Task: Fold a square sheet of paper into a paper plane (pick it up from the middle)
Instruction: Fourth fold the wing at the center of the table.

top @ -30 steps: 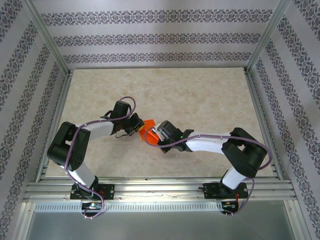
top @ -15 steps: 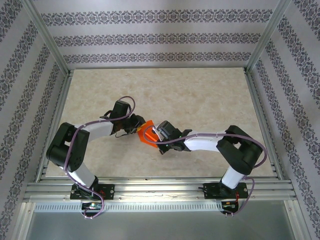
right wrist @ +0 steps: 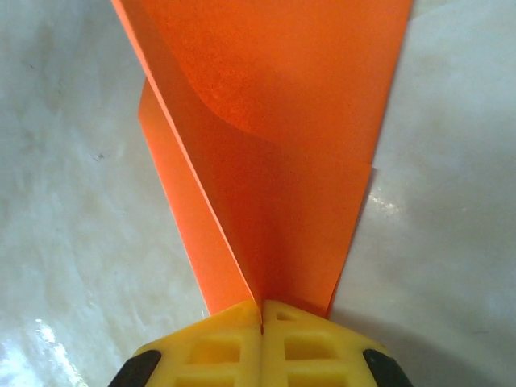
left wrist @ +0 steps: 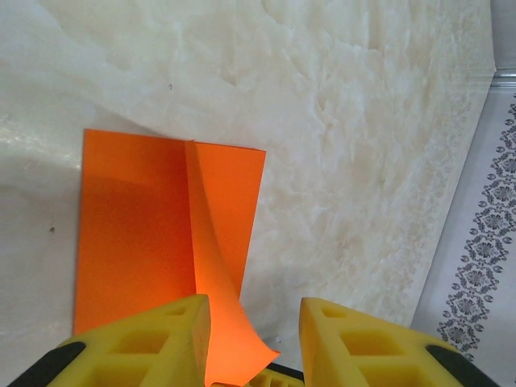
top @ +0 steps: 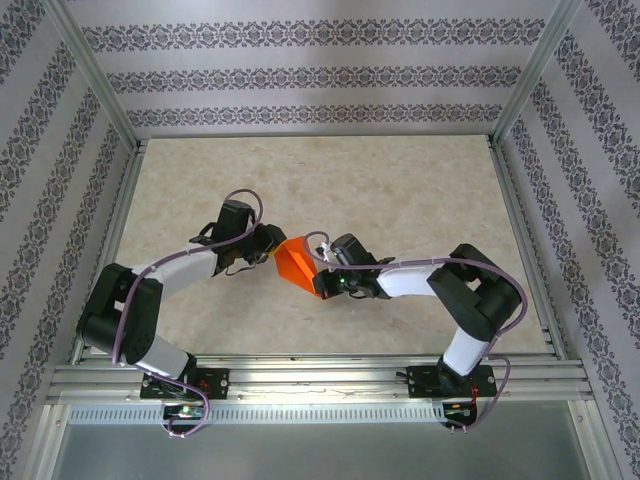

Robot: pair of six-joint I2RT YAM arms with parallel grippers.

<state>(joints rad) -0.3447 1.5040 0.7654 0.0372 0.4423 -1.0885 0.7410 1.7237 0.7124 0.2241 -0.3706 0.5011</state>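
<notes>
Sheet [top: 295, 263] shows a centre crease and corners folded in to a nose, I judge; my right claw [right wrist: 260, 309] pinches it, left claw [left wrist: 254, 313] stands open; wing folds remain.

I count one orange sheet of paper [top: 295, 262] on the one worktop [top: 400, 190]. Two robot arms stand over it, a left arm [top: 185, 268] and a right arm [top: 410, 281]. Each ends in one claw, so two: left claw [left wrist: 254, 318], right claw [right wrist: 260, 318]. Each claw has two yellow fingers [left wrist: 161, 339], four altogether.
</notes>
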